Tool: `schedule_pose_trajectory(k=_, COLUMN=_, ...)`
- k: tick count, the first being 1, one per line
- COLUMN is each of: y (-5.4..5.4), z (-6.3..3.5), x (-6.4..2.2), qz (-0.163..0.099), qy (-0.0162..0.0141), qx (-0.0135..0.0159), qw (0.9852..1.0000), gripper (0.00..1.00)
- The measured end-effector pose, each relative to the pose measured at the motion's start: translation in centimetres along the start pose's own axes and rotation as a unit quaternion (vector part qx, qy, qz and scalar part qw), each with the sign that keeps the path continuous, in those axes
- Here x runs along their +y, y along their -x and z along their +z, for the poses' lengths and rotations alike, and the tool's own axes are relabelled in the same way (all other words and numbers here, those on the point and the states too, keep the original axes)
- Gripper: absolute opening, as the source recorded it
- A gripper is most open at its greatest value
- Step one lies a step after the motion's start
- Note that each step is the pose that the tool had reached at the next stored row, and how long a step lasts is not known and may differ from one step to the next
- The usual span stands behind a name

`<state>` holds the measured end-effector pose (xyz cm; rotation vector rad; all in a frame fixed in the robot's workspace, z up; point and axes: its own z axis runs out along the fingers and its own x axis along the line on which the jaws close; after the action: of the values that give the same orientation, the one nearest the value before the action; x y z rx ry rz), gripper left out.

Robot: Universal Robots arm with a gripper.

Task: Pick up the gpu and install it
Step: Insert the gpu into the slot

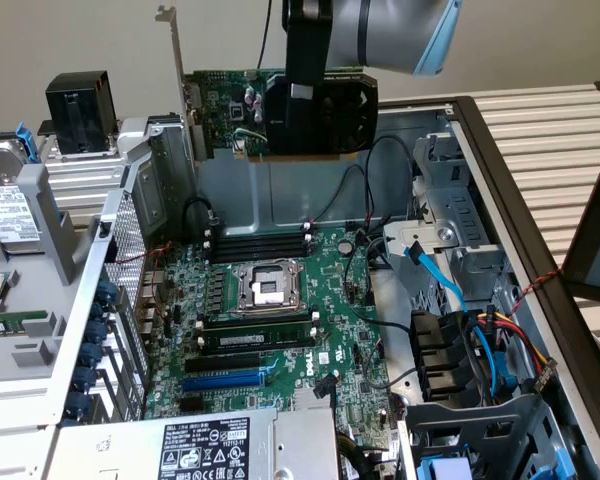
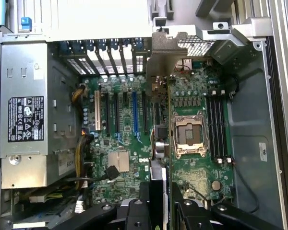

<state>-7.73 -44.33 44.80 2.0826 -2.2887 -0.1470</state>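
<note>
1. The black two-fingered claw (image 1: 302,105) is narrowed onto the small green circuit card with black fan shroud and silver end bracket (image 1: 230,105), gripping it across its faces.
2. The grey arm (image 1: 380,30) reaches down from above and holds the card on edge, clear above the open grey metal computer case (image 1: 280,195), bracket toward the exterior view's left.
3. There is one card, one large green motherboard (image 1: 320,300) and one blue slot (image 1: 225,380).

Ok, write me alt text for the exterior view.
The robot's fingers hold the gpu upright in the air over the far end of an open computer case. Below lies the green motherboard, with its CPU socket near the middle.
</note>
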Motion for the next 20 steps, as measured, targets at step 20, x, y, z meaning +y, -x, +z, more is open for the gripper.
schedule_pose_trajectory(k=20, y=0.27, z=0.32, x=0.29, qz=-0.032, qy=0.0002, qx=0.0037, qw=0.9995, gripper=0.27)
